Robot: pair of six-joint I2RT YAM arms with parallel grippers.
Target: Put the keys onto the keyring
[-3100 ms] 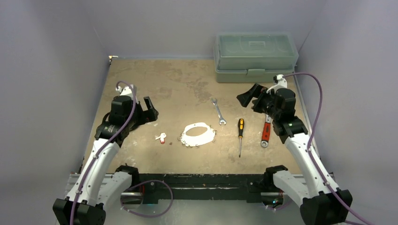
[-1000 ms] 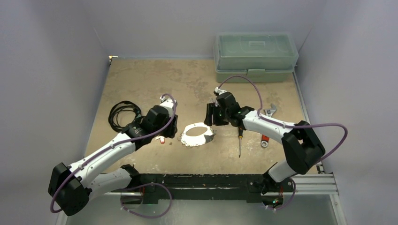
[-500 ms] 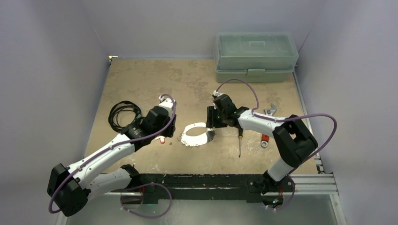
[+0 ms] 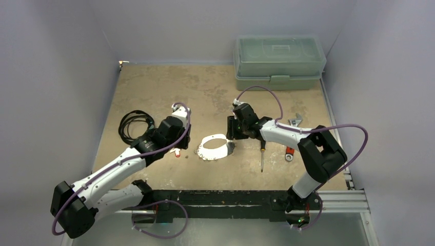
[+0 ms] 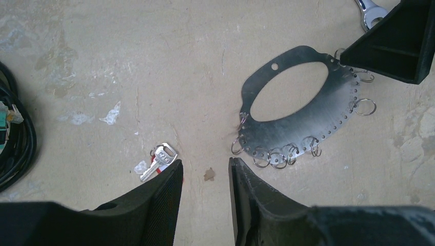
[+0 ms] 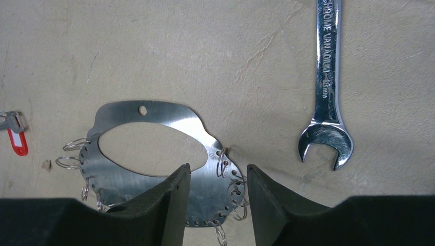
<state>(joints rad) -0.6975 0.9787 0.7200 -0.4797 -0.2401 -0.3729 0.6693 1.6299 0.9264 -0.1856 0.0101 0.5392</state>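
Overhead view of a tan bench [image 4: 169, 87] with two robot arms reaching in. A flat, shiny oval keyring [image 4: 211, 152], edged with small wire loops [image 5: 272, 158], lies near the bench's centre. At its 9 o'clock, near but apart, lie the keys [image 4: 177, 152], small and silvery with a red tag [image 6: 18, 142]. The left gripper [image 5: 205, 169] hangs over the bare patch between keys and keyring, spread, with nothing between its fingers; one fingertip is just beside the keys. The right gripper [image 6: 218, 171] sits over the keyring's 2 o'clock edge, fingers apart, a strip of the plate showing between them; whether they touch it cannot be told. A wrench [image 6: 325, 77] lies at about 1 o'clock of the keyring, a coiled black cable [image 4: 134, 123] at the bench's 9 o'clock, a green toolbox [image 4: 279, 61] at its 1 o'clock.
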